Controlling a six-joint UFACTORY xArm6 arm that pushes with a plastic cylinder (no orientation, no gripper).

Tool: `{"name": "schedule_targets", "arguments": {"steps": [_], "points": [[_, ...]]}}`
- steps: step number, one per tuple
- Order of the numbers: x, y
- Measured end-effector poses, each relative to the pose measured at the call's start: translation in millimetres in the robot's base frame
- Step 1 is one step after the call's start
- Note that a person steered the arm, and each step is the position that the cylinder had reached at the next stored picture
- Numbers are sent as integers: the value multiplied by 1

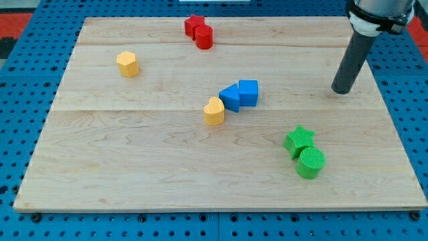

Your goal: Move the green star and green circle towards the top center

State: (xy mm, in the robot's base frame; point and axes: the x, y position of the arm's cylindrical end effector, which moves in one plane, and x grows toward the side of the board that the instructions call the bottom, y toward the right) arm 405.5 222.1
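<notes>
A green star [298,140] lies on the wooden board at the view's lower right. A green circle [310,163] touches it just below and to the right. My tip [342,90] rests on the board at the view's right, above and to the right of the green star, well apart from both green blocks. The dark rod rises from it toward the view's top right.
A red star [194,25] and a red cylinder [204,37] touch at the top center. A yellow hexagon [128,64] sits at upper left. A blue triangle [231,97], blue cube [248,92] and yellow heart [214,112] cluster mid-board. The board's right edge [401,127] is near.
</notes>
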Motion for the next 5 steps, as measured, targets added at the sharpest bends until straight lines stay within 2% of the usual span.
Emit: {"name": "schedule_targets", "arguments": {"steps": [2,3,5], "points": [[24,0],[101,3],[175,14]]}}
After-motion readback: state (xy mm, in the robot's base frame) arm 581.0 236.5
